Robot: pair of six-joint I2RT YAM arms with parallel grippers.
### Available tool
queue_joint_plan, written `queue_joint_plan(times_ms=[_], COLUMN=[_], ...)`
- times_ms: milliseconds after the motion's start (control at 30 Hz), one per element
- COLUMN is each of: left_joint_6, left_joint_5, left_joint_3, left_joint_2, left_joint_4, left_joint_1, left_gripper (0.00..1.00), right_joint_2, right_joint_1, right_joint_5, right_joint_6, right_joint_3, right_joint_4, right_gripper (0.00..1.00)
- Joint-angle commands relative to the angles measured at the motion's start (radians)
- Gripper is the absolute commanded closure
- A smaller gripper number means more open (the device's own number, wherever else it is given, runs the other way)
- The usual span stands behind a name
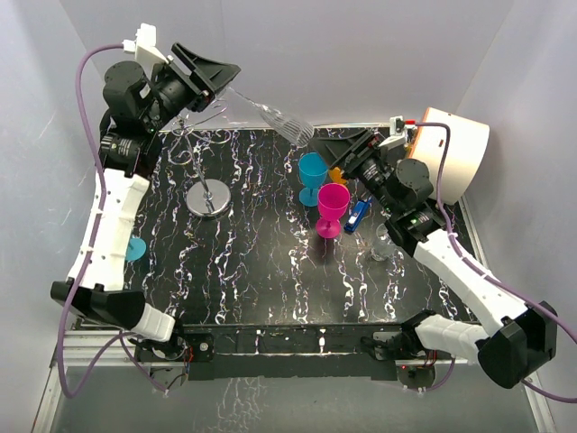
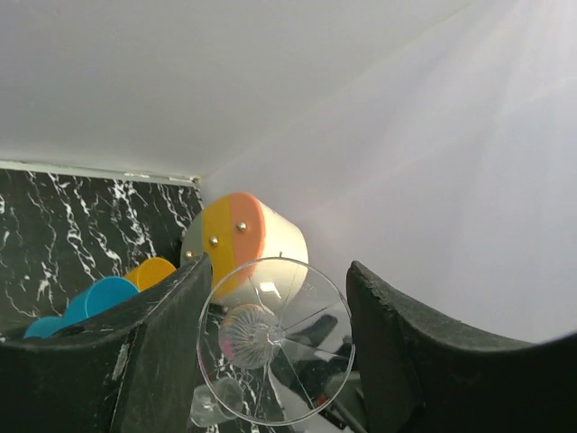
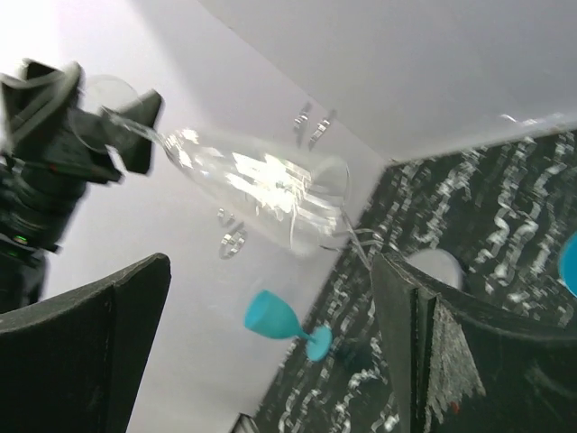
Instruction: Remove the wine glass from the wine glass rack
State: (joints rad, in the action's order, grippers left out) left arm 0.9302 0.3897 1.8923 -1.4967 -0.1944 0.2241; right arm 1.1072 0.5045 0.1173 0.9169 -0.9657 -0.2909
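Note:
A clear wine glass [image 1: 281, 119] hangs in the air, tilted almost level, off the wine glass rack [image 1: 208, 198]. My left gripper [image 1: 215, 74] is raised at the back left and shut on the glass's foot. In the left wrist view the round clear foot [image 2: 275, 338] sits between my fingers. The rack's shiny disc base, stem and curled hooks [image 1: 192, 135] stand below and left of the glass. My right gripper [image 1: 350, 147] is open and empty at the back right, facing the glass [image 3: 261, 194].
A blue cup [image 1: 313, 175], a pink cup [image 1: 332, 208] and an orange cup [image 1: 338, 173] stand mid-table beside a blue clip [image 1: 358, 215]. A small clear glass [image 1: 383, 244] lies by my right arm. A teal goblet [image 1: 135, 249] stands at left. A white-and-orange drum [image 1: 455, 153] stands at back right.

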Motion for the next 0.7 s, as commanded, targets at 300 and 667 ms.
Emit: queue_joint_plan(times_ms=[300,667], left_joint_6=[0.135,0.284], left_joint_5=[0.109,0.123], left_joint_3=[-0.269,-0.473], left_joint_2=[0.194,0.315], left_joint_4=[0.229,0.353], left_joint_1=[-0.006,-0.007], left_gripper=[0.58,0.57], right_joint_2=[0.083,0.052], right_joint_1=[-0.038,-0.036], right_joint_5=[0.335,0.320], right_joint_6=[0.260,0.441], right_joint_3=[0.027,0.115], right_joint_4=[-0.571,-0.641], right_gripper=[0.29,0.88])
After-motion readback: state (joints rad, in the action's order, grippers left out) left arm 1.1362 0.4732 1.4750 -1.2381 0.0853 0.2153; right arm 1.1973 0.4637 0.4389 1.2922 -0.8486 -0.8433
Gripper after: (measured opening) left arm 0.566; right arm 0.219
